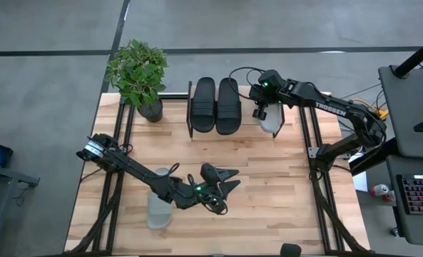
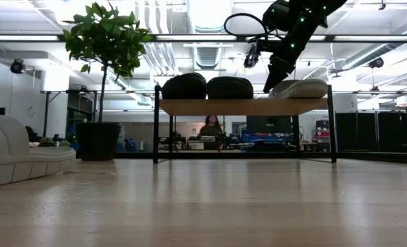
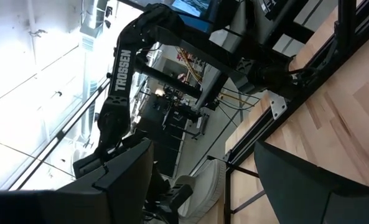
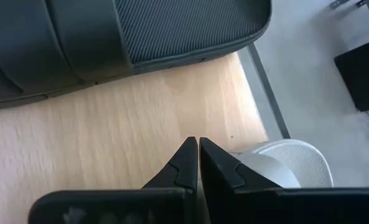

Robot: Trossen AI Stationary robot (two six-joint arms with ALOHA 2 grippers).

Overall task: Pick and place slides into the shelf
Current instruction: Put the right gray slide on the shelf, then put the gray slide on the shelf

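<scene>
While my left gripper [image 1: 229, 180] is hovering with fingers apart over the table [image 1: 268, 193], well in front of the shelf [image 2: 244, 106], one grey slide [image 1: 158, 207] is lying beside it. Farther off, my right gripper [image 1: 260, 113] is pressing its closed fingers onto the other grey slide [image 2: 299, 88] on the shelf, beside the black pair [image 1: 215, 106].

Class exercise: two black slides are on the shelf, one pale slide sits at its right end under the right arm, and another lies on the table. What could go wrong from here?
1. The right gripper, jaws shut, sits against the pale slide at the shelf end; a careless withdrawal might nudge it over the edge.
2. The left arm lies across the remaining pale slide, with its open left gripper beyond it; repositioning could shove the slide.
</scene>
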